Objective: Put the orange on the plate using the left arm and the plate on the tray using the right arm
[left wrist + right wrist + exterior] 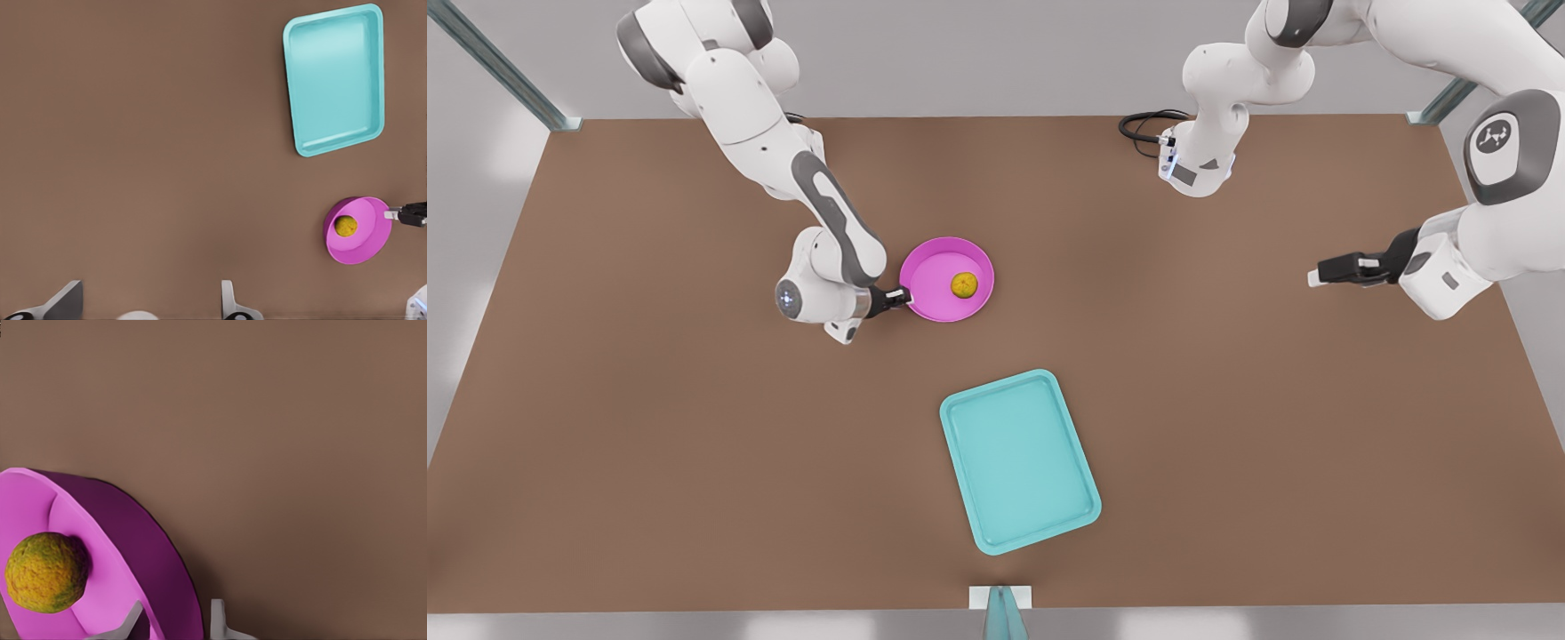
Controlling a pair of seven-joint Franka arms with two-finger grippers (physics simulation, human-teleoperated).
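The orange [964, 284] sat in the pink plate [934, 267], whose rim the right gripper [903, 297] pinched; the left gripper [1319, 276], jaws spread, waited at frame right, above the table [694, 444].

Front view overhead, far; left wrist high; right wrist close; all share plate [947, 278].
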